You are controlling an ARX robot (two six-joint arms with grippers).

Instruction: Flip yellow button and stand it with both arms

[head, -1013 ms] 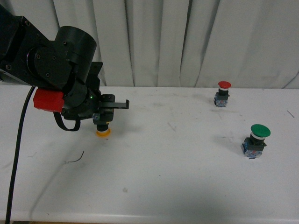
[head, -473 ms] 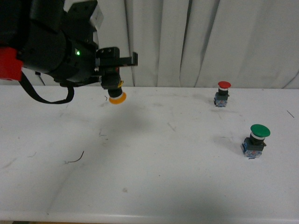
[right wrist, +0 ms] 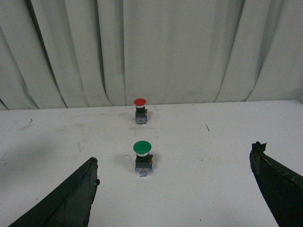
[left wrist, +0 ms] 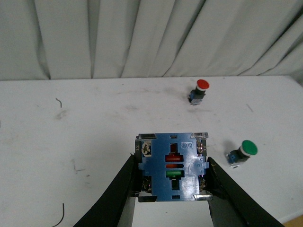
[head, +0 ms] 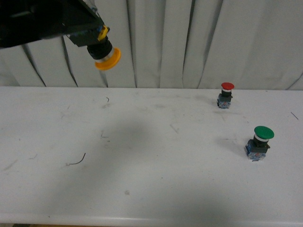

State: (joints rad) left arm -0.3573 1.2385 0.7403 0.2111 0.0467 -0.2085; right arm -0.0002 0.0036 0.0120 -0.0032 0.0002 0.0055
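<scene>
One red switch (head: 227, 95) and green switch (head: 259, 142) stand on your scuffed white table (head: 156, 179) before a curtain (head: 189, 42); your left gripper (left wrist: 171, 163) clamps the yellow button (head: 106, 56) high above it, right gripper (right wrist: 174, 153) spread wide.

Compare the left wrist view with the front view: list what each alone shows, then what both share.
Only the left wrist view: the yellow button seen from its blue contact base, clamped between the fingers of the left hand. Only the front view: its yellow cap, tilted downward, held high above the table. Both: the red button and green button standing upright, and the curtain.
</scene>
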